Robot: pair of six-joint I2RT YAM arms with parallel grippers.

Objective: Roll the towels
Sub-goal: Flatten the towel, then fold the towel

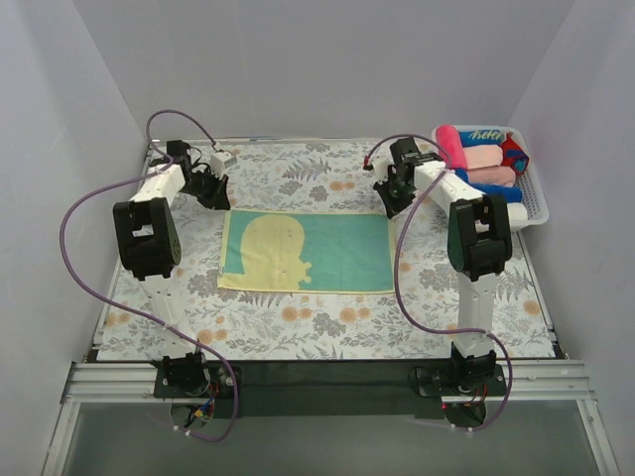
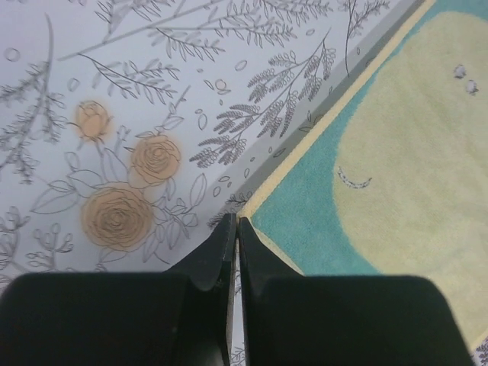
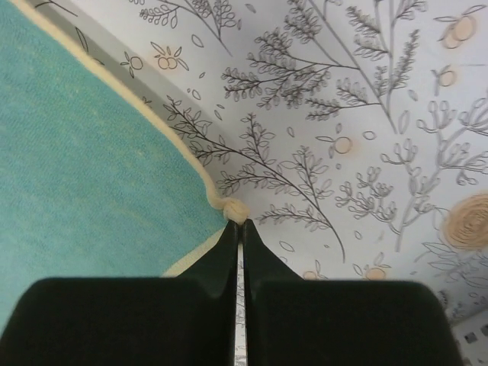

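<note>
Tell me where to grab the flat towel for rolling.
The towel lies flat, so only its thin far corners offer a pinch. Come down from above at the far edge; the left gripper and right gripper are shut at those corners.

Left arm: based at the near edge of the desk, elbow raised, forearm angled down toward the far-left corner. Jaws closed, tips together low over the desk. Right arm: mirrored pose toward the far-right side. Jaws closed, pinching a corner of the yellow-and-teal towel.
</note>
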